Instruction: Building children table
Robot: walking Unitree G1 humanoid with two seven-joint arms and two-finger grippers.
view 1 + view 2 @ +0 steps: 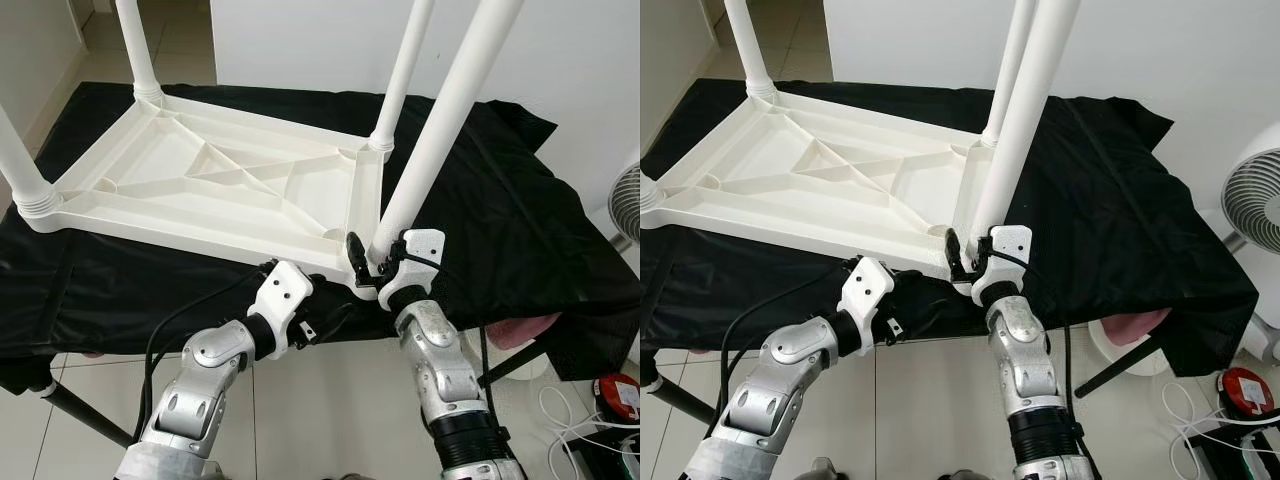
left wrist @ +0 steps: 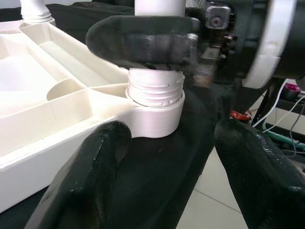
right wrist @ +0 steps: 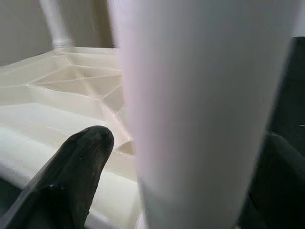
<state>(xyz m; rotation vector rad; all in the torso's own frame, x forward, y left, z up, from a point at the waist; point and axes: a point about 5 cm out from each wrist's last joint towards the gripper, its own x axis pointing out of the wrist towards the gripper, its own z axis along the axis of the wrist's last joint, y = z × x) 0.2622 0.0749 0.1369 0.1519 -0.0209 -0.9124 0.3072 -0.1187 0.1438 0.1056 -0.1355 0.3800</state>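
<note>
An upturned white plastic children's table top (image 1: pixel 215 180) lies on a table draped in black cloth (image 1: pixel 500 200), its ribbed underside facing up, with moulded diagonal braces crossing between the corners. Round white plastic legs stand up from the corners: one at the far left (image 1: pixel 138 50), one at the near left (image 1: pixel 20 160), one at the far right (image 1: pixel 402 75). The fourth white leg (image 1: pixel 440 120) rises from the near right corner, leaning slightly. In my left wrist view its threaded end (image 2: pixel 155 90) sits in the round corner socket (image 2: pixel 157 117) with several thread rings visible above the socket's rim.

My right gripper (image 1: pixel 368 262) is at that near right corner, its black fingers (image 3: pixel 71 176) open around the base of the fourth leg, one on each side of the tube.

My left gripper (image 2: pixel 171 157) is spread wide with nothing between its fingers (image 2: pixel 90 176), just below the table's near edge and pointed at the same corner socket over the black cloth.

A white fan (image 1: pixel 1260 200) stands on the tiled floor (image 1: pixel 330 400) to the right, with a red round object (image 1: pixel 1245 388) and white cables (image 1: pixel 570 420) beside it.
</note>
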